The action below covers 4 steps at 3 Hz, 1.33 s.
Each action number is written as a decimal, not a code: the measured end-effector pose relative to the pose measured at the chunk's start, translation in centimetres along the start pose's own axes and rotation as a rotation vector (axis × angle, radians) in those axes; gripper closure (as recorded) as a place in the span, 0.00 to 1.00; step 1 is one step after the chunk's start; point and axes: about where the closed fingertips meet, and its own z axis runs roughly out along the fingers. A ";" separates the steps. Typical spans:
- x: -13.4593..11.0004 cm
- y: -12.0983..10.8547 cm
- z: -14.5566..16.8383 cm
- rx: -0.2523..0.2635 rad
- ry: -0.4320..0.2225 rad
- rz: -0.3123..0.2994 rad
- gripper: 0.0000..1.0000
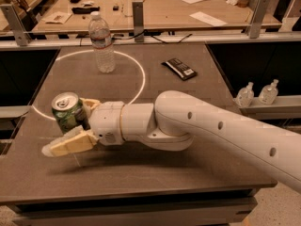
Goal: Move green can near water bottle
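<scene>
Two fingers (pixel 70 142): spread wide, one either side of the green can (pixel 68 111)
gripper (pixel 69 126): 9 o'clock on the tabletop (pixel 188 164)
green can: upright
water bottle (pixel 102 44): 12 o'clock of can, well apart

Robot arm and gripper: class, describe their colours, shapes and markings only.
The arm is glossy white, built of smooth rounded tubes with small dark round holes along it and a thin seam ring at the wrist. The gripper, at the front left of the table, has two tan wedge-shaped fingers. No cables show.
</scene>
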 end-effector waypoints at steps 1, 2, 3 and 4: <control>-0.6 -0.1 0.5 -0.021 -0.008 0.002 0.43; -0.5 -0.9 0.1 -0.004 0.012 -0.014 0.64; -1.6 -1.9 -0.9 0.100 0.020 -0.068 0.88; -2.7 -4.8 -3.0 0.297 0.026 -0.096 1.00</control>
